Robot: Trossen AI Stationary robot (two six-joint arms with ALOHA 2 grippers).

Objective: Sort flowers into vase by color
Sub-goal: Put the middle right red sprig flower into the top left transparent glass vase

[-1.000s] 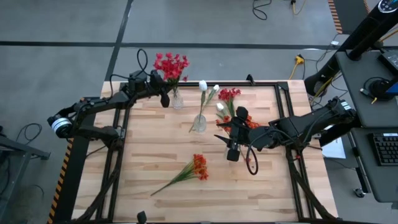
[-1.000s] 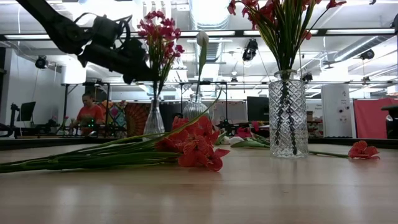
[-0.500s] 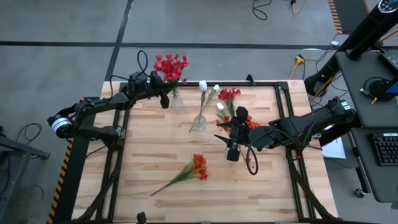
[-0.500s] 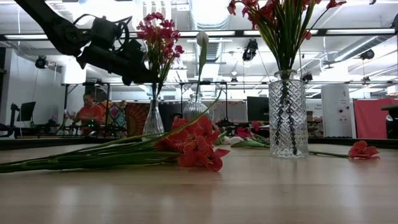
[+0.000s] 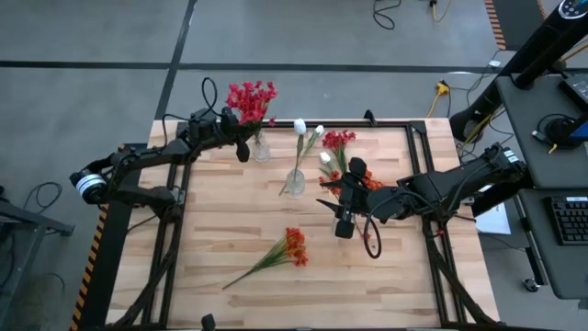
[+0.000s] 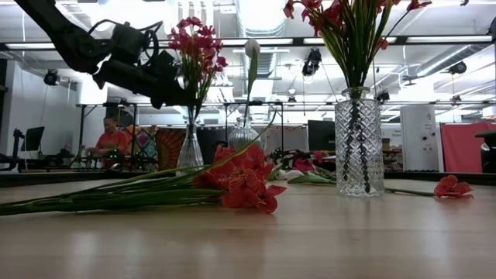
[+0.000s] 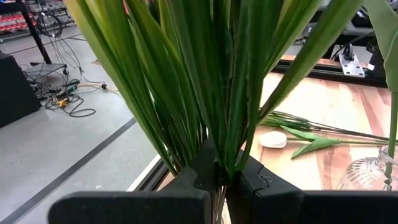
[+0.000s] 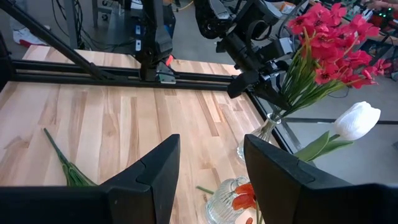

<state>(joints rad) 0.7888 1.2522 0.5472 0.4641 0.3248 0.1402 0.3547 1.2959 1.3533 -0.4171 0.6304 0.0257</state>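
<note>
We locate the left end effector (image 5: 243, 145) at the far left of the light wooden desk (image 5: 230, 221), closed on the green stalks of the bunch of crimson-red artificial flowers (image 5: 252, 98). In the left wrist view its two dark fingers (image 7: 202, 171) pinch those stalks (image 7: 205, 81) together just above the fingertips. The bunch stands in a small clear glass vase (image 5: 263, 150) directly beside the end effector; the blooms rise above it.

The right end effector (image 5: 344, 227) hangs over the desk centre with its fingers (image 8: 152, 171) spread apart and nothing between them. A cut-glass vase of orange-red flowers (image 6: 359, 139) stands just beside it. A second clear vase holding a single white bud (image 5: 295, 182) stands between the two arms. A loose orange-red stem (image 5: 280, 251) lies flat nearer the front edge, well apart from both end effectors.

In the left wrist view the blooms are cut off. In the high view we cannot tell how many loose stems lie behind the right arm.
</note>
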